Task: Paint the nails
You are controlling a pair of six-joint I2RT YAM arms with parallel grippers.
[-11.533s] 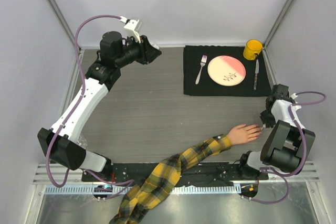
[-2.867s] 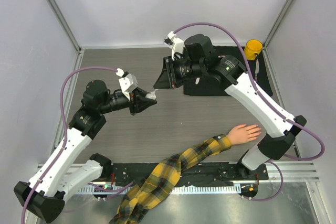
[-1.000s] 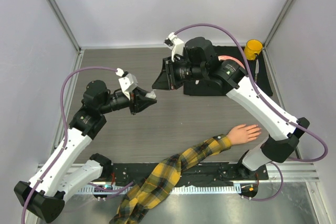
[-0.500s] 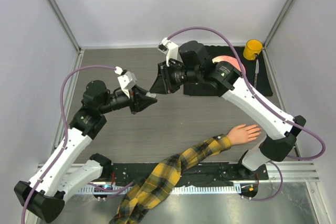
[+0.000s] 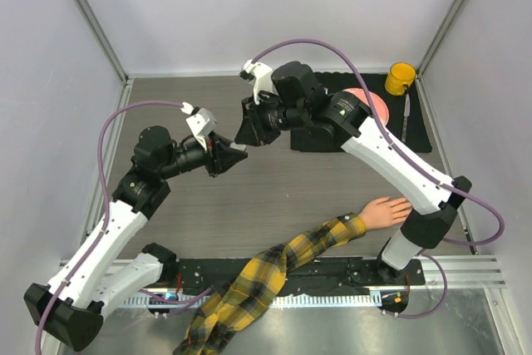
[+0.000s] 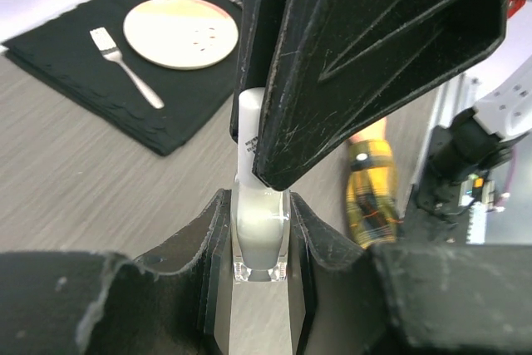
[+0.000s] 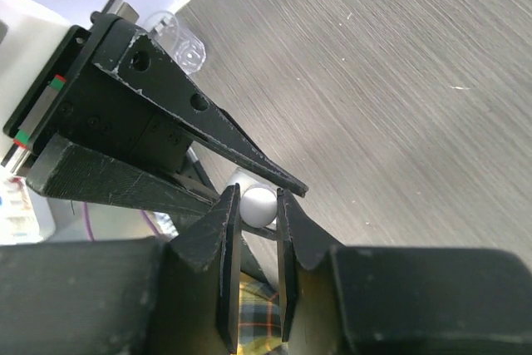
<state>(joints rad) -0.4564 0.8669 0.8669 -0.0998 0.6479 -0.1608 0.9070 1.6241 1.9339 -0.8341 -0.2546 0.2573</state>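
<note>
Grips a small clear bottle tight in the left gripper, just left of the black mat. Pinches its white cap between the narrow right gripper fingers. Leaves the nails on the peach mannequin hand, on the mat's near side, well apart from both grippers.

I have the mat at the far right of the tabletop. On it sits the plate, with the fork to its left, the knife to its right and the mug at the mat's far right corner. The mannequin hand lies near right, its sleeve trailing left over the near edge. Left of the mat, above the tabletop, the left end effector holds the bottle. The right end effector grips its cap from the right side.
</note>
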